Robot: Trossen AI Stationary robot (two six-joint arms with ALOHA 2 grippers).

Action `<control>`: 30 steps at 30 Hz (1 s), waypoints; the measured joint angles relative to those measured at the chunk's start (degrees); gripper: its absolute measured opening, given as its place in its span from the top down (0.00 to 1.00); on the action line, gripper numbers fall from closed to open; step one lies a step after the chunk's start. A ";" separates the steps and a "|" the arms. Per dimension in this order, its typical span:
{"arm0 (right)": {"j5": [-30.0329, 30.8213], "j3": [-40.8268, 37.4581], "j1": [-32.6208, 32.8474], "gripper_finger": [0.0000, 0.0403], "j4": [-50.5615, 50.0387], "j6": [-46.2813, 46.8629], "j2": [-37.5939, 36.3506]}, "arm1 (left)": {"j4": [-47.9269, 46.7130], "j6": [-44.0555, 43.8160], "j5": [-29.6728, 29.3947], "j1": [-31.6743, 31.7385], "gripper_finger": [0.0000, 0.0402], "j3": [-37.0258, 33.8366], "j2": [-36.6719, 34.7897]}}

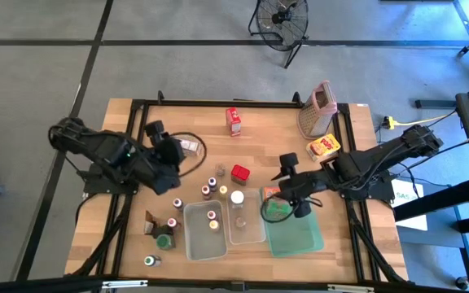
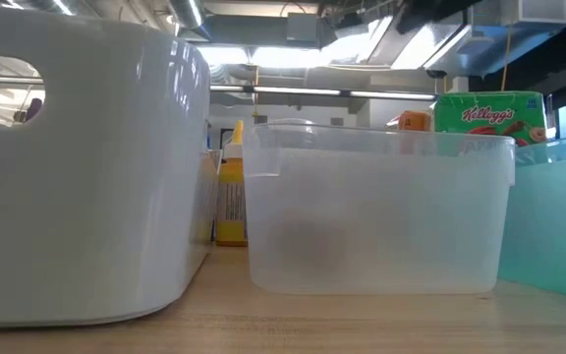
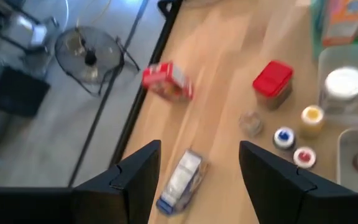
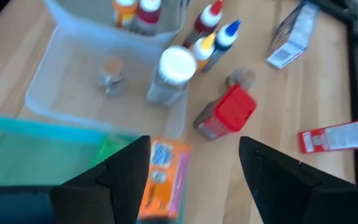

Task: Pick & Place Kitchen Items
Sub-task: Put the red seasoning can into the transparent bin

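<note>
Only the wrist views show both pincers spread and empty: left pincer [image 3: 197, 165] over a small blue-and-white carton [image 3: 180, 182], right pincer [image 4: 194, 165] over an orange carton [image 4: 160, 180].

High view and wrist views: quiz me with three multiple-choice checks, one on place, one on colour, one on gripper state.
1. Where is the orange carton?
A. By the green tray, in front of the right gripper
B. Held up by the left gripper
C. Stacked on the square jar

2. What colour is the lid of the square jar?
A. Blue
B. Red
C. Yellow

3. What state is the left gripper in?
A. Shut on a carton
B. Shut on a jar
C. Open, holding nothing

Answers:
1 A, the right wrist view shows it between the open fingers at the tray's edge.
2 B, red in both wrist views.
3 C, the fingers stand apart and the blue-and-white carton lies on the wood.
</note>
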 joint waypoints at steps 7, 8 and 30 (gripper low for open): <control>-2.42 0.00 -0.60 0.38 6.36 1.11 0.00 | 0.26 -2.45 1.93 2.65 0.47 -11.37 -9.41; -3.35 0.00 -0.57 0.38 7.07 1.09 0.00 | 0.43 -2.79 1.88 2.88 0.47 -12.85 -10.56; 0.48 -0.02 -6.08 0.38 19.33 10.87 1.83 | 15.81 -0.52 6.25 4.76 0.47 -37.31 -29.27</control>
